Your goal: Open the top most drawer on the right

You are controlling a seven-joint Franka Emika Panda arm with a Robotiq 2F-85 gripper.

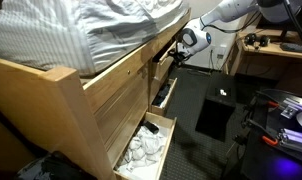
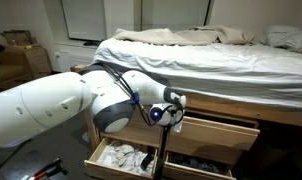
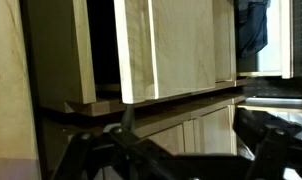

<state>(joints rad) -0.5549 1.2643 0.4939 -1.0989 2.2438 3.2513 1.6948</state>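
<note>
**Spotter:** Your end effector [image 2: 177, 112], black fingers on a rounded white wrist with a blue-lit ring, is right at the left edge of the pale wooden top right drawer [image 2: 221, 132]. That drawer is under the side rail of the light wooden bed frame [image 2: 276, 108].

**Operator:** Open or closed?

**Spotter:** Fully open. In the wrist view the fingers [image 3: 276, 145] are dark blurred shapes along the lower edge, with smooth blond panels standing upright in front of them.

**Operator:** How does the drawer sit?

**Spotter:** Its flat, plain front seems to stand a little forward of the frame. You have it directly below the rumpled white bedding [image 2: 191, 55] that is heaped on the mattress.

**Operator:** And around it?

**Spotter:** The bottom left drawer [image 2: 99, 152] is pulled out, with crumpled white cloth [image 2: 123, 158] in it. The bottom right drawer [image 2: 246, 172], just beneath yours, is out too, and its inside is dark.
</note>
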